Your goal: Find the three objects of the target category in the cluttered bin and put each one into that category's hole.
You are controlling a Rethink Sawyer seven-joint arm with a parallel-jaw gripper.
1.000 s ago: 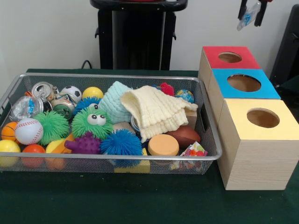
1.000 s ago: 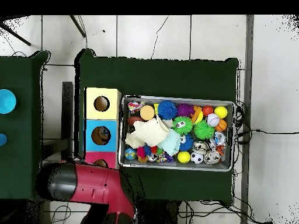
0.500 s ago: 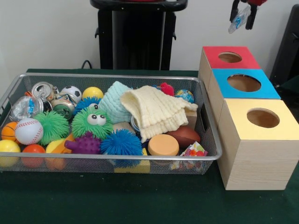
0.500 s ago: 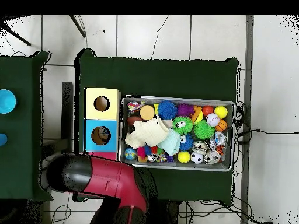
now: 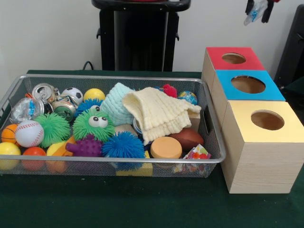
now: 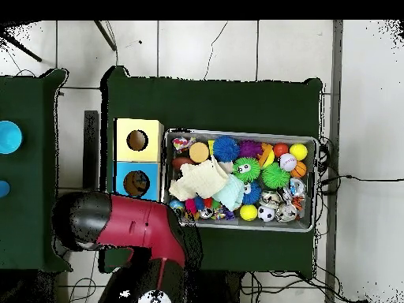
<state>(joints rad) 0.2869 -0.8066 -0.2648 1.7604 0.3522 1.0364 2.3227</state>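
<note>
From my remote station: the black pincer [image 5: 259,8] at the front view's top edge pinches a small clear wrinkled plastic bottle [image 5: 253,12], its long axis tilted, lower end down-left. It hangs high above the red-topped wooden box [image 5: 232,58], with open air beneath. A second clear bottle [image 5: 24,109] lies in the wide silver wire-mesh bin [image 5: 114,161] at its left end among metal cans. In the overhead view the red arm [image 6: 126,230] covers the red box and hides the pincer. Bare green surface [image 5: 142,204] runs along the bin's near rim.
</note>
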